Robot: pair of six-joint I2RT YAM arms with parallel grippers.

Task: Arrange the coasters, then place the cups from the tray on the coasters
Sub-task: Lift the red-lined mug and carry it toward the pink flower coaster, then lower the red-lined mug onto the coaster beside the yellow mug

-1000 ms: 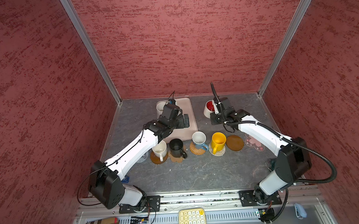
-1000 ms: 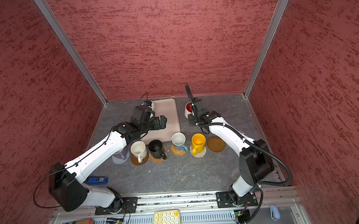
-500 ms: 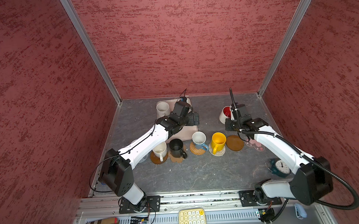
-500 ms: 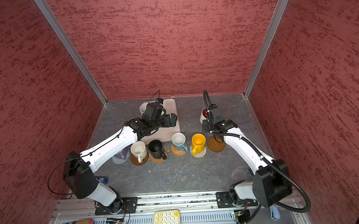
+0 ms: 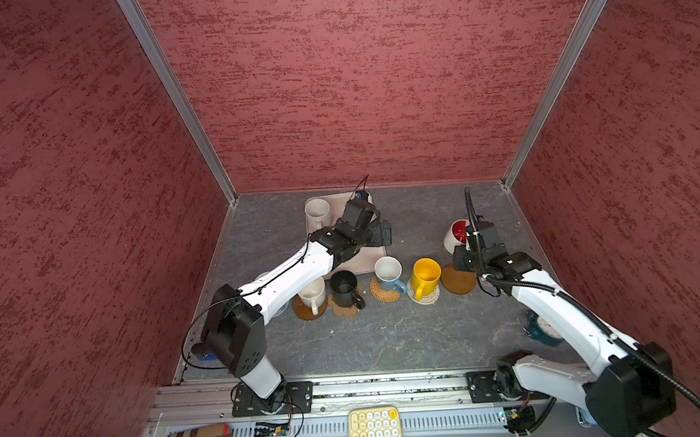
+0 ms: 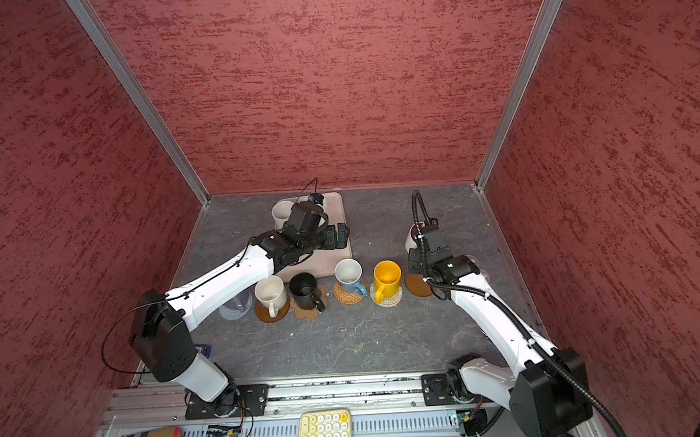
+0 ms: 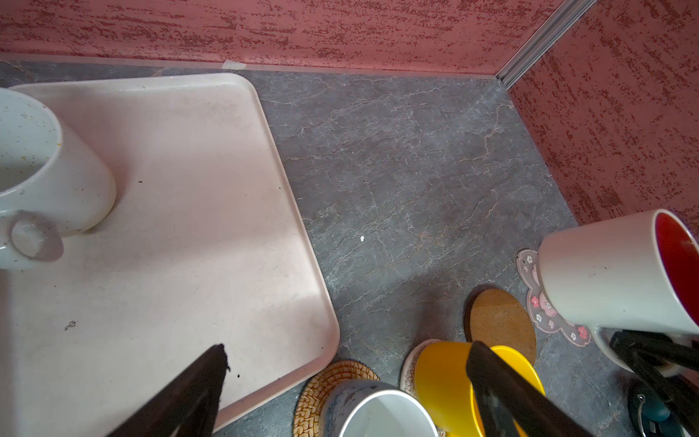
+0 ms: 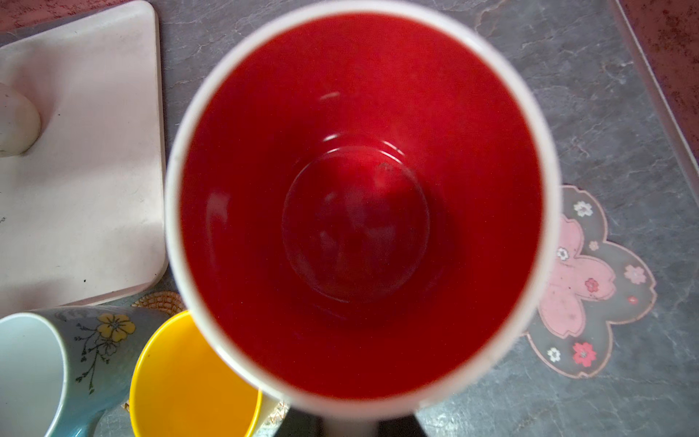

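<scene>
Moved: white ceramic mug with red inside, now further right, tilted near pink flower-shaped coaster.
Right gripper: pinching mug handle.
Left gripper: spread, over cream rectangular plastic tray.

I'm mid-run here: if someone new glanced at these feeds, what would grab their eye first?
The white mug with the red inside, gripped at its handle by the fingers of the right gripper, fills the right wrist view, near the pink flower coaster. Next comes the yellow mug on its woven coaster, in front of the tray, where one white mug stands.
</scene>
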